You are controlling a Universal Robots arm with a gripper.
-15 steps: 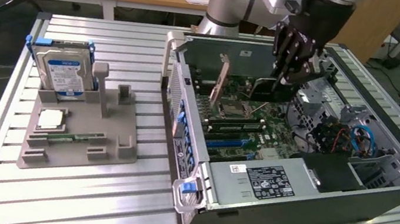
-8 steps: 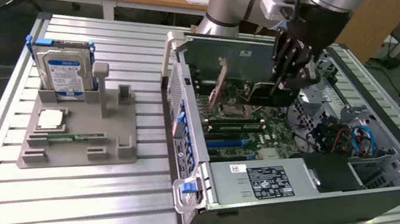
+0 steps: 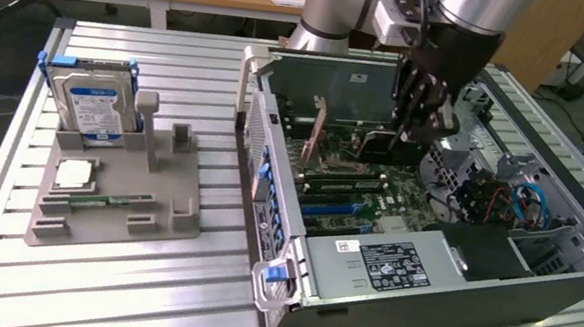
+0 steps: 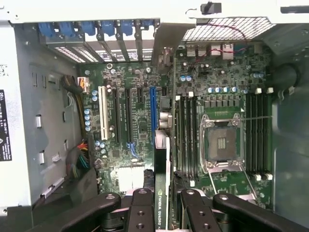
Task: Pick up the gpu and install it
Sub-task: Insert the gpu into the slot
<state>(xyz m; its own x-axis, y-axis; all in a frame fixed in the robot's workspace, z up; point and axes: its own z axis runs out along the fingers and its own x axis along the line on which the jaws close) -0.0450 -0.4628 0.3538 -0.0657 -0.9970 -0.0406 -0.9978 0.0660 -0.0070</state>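
My gripper (image 3: 419,126) hangs inside the open computer case (image 3: 292,242), above the motherboard (image 3: 374,197). In the wrist view the gpu (image 4: 162,174) is seen edge-on, a thin dark card with a green label strip. The gripper (image 4: 166,210) is shut on it, with black fingers (image 4: 141,212) pressing on both faces. The card stands upright over the motherboard (image 4: 227,82), running alongside the long blue expansion slot (image 4: 152,111) and apart from it. The empty processor socket (image 4: 223,142) lies to one side of the card.
A grey fixture tray (image 3: 162,222) at the exterior view's left holds a blue-labelled hard drive (image 3: 96,104) upright, a processor chip (image 3: 74,174) and a small memory stick (image 3: 89,201). Case walls, a drive cage (image 3: 487,249) and cables (image 3: 524,202) ring the gripper.
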